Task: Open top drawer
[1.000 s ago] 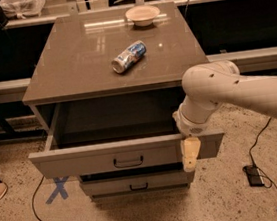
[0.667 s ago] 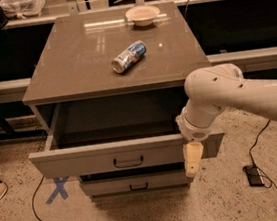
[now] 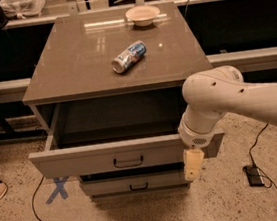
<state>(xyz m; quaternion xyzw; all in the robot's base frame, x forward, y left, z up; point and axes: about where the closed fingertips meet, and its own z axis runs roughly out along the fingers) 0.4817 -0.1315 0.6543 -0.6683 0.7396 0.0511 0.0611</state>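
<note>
**Top drawer stands pulled out; tool hangs at its right front corner**

Top drawer point(image 3: 99, 157): pulled well out from the cabinet point(image 3: 41, 114), its grey-taupe front clear of the cabinet body. The deep box behind it is open to view and dark inside. Small black bar handle point(image 3: 128, 162) sits at the centre of the front, with nothing touching it.

Lower drawer point(image 3: 112, 186): narrower front, directly beneath and set back, flush with the cabinet. It has its own black handle.

Tool point(image 3: 193, 163): pale cream and pointing down. It hangs in front of the right end of the top drawer's front and reaches below its lower edge. It is spread; cannot tell from here whether it touches the front. The white arm point(image 3: 237, 95) comes in from the right edge, and its rounded wrist joint covers the drawer's upper right corner.

Counter point(image 3: 72, 65): grey-brown top. A can point(image 3: 129, 56) lies on its side near the middle, and a shallow pale bowl point(image 3: 143, 15) stands upright near the far edge. The two are well apart.

Floor: speckled. A blue X mark point(image 3: 57, 189) lies left of the cabinet, under the drawer's left corner. A small black box point(image 3: 254, 175) with a cable lies to the right.
</note>
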